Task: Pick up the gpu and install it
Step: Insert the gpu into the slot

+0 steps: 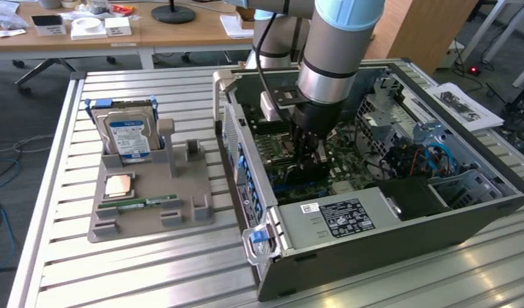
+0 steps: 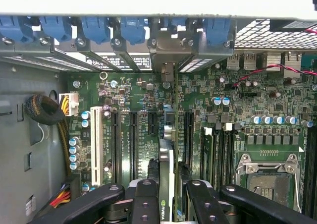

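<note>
A: Where is the gripper [image 1: 309,168]?

B: Down inside the open computer case [image 1: 467,218], right over the green motherboard [image 2: 237,115].

A: Is it holding something?

B: Yes. Its black fingers [image 2: 148,204] are squeezed nearly shut on the gpu [image 2: 167,184]. The thin card stands on its edge between them.

A: Where is the gpu on the motherboard?

B: Among the long black slots [image 2: 133,140], with its metal end up by the blue clips [image 2: 133,30] on the case wall.

A: What sits outside the case?

B: A grey tray [image 1: 146,215] beside it, with a hard drive [image 1: 128,136] standing in it.
</note>
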Controlling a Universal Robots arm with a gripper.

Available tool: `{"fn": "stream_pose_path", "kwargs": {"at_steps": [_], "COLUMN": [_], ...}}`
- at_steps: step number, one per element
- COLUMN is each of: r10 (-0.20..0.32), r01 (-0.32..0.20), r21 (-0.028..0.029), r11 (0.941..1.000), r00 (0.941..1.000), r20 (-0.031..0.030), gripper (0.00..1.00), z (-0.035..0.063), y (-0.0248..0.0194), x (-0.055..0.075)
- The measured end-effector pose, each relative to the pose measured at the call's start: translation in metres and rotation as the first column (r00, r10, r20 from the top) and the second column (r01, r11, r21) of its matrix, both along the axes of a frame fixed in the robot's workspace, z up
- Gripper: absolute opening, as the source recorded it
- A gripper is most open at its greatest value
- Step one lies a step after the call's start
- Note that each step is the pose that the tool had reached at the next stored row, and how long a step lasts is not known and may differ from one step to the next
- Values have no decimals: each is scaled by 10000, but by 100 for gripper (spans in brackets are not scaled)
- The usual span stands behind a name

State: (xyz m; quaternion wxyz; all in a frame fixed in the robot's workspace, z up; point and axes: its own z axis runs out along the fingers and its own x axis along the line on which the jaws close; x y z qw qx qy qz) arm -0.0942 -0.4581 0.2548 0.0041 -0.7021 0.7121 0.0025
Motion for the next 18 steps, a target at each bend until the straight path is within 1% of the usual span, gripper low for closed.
{"fn": "stream_pose_path", "kwargs": {"at_steps": [18], "r10": [0], "r01": [0], "r21": [0], "r11": [10000], "r00": [10000], "r20": [0], "gripper": [26], "z": [-7], "y": [0], "x": [-10]}}
